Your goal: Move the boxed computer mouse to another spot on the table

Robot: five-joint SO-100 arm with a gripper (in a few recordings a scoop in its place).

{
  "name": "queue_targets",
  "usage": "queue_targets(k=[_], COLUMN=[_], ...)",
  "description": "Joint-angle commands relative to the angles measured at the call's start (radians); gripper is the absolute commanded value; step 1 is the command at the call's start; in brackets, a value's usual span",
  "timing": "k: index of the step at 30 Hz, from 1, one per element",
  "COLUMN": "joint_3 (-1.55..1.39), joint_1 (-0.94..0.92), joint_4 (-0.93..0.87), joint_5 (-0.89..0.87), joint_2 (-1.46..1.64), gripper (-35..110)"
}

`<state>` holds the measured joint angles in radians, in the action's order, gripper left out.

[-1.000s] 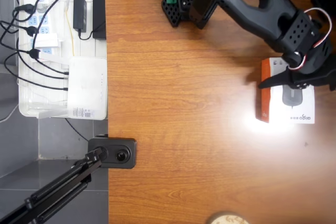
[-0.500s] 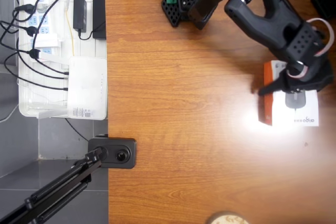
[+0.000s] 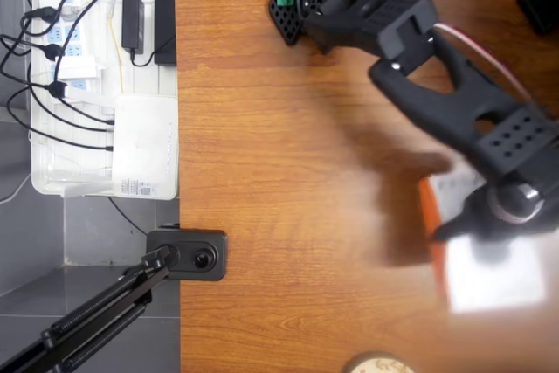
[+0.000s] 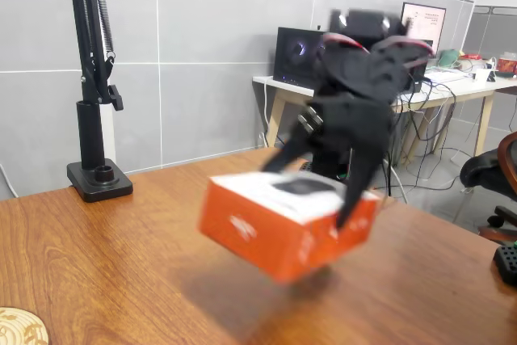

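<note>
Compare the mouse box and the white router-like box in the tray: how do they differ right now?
The mouse box is clamped in the tool and lifted off the table, tilted and motion-blurred; the router-like box lies flat in the tray beside the table. The mouse box has an orange side; the router-like box is plain white with a small label. Both are flat, rectangular and white-topped.

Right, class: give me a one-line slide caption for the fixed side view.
Black gripper holds the boxed computer mouse tilted and lifted clear of the wood-grain table, blurred in motion.
</note>
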<state>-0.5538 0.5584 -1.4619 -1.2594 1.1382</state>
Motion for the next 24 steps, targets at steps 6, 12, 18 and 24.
queue_targets(k=[6,12,18,24], joint_3=[-0.721,-1.15,-1.427,-1.562], joint_1=[-0.489,-0.764,-0.861,-0.85], joint_4=[0.087,0.201,0.339,0.39], joint_5=[-0.026,-0.089,-0.078,0.006], joint_2=[0.676,0.904,0.931,0.913], gripper=[0,0,0,0])
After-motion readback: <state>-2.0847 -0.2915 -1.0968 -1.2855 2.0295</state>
